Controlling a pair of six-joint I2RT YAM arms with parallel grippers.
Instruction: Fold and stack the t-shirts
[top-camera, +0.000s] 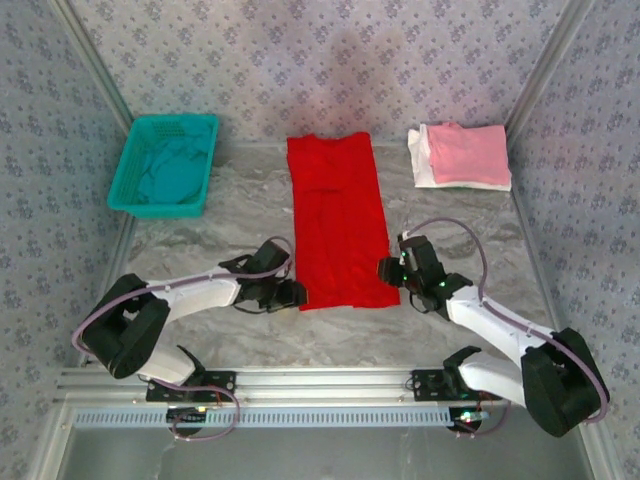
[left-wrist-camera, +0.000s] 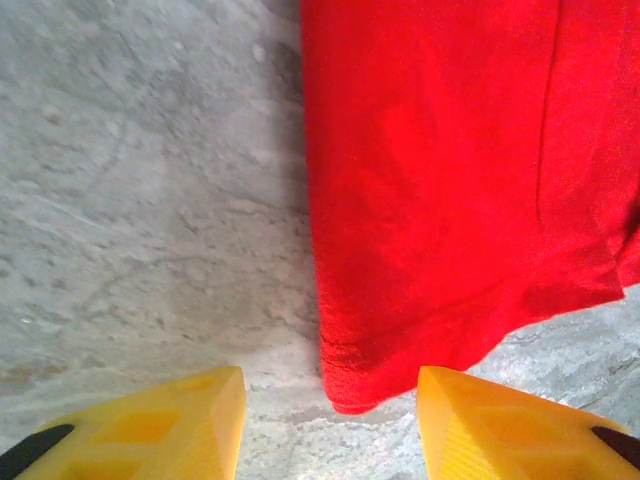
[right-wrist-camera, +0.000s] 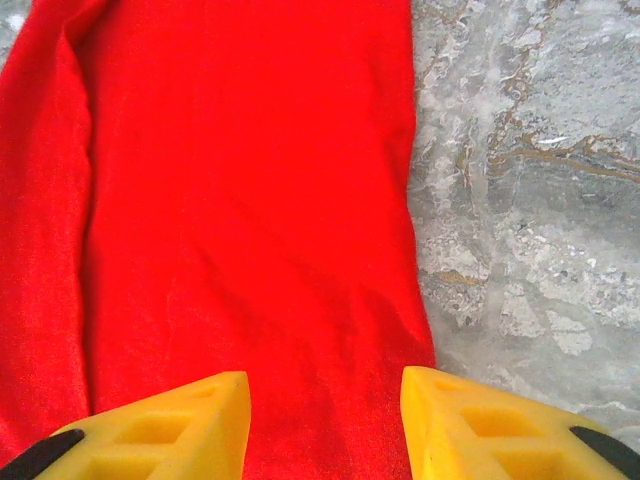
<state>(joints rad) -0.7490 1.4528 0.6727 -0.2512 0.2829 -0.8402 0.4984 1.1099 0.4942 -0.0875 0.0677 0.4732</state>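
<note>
The red t-shirt (top-camera: 340, 220), folded into a long strip, lies flat at the middle of the surface (top-camera: 230, 250), judged soft, light and limp, best pinched at its near corners, where left claw (left-wrist-camera: 330, 385) and right claw (right-wrist-camera: 325, 385) stand spread, gripping nothing.

Red t-shirt (top-camera: 338, 220): matt, slightly fuzzy cloth. Table (top-camera: 200, 250): smooth, marbled grey surface. Basket (top-camera: 175, 120): teal plastic mesh.
</note>
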